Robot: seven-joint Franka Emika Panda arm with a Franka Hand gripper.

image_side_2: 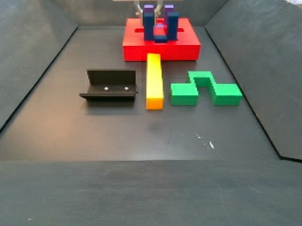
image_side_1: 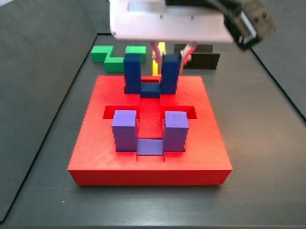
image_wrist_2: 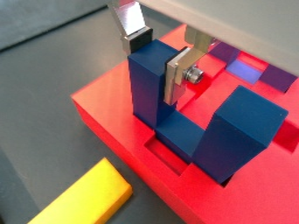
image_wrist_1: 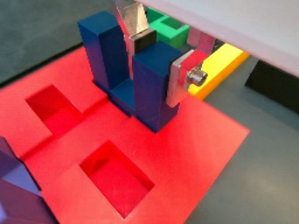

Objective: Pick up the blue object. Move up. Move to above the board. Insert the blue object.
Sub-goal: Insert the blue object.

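Note:
The blue object (image_wrist_1: 152, 92) stands prongs up on the red board (image_wrist_1: 198, 149), its base down in a recess, as a wrist view shows (image_wrist_2: 239, 127). My gripper (image_wrist_1: 162, 61) straddles one prong near its top. One finger's plate lies flat against the prong's side and the other finger's dark pad sits at the prong's far edge, so it looks shut on the prong. In a side view the gripper (image_side_1: 159, 54) is over the board's far end (image_side_1: 149, 165). It also shows at the far end in another side view (image_side_2: 156, 11).
A purple U-shaped block (image_side_1: 143, 130) stands in the board's near end. Two empty recesses (image_wrist_1: 52, 105) (image_wrist_1: 117, 175) lie beside the blue object. A yellow bar (image_side_2: 154, 79), a green block (image_side_2: 203, 90) and the fixture (image_side_2: 112, 86) are on the floor off the board.

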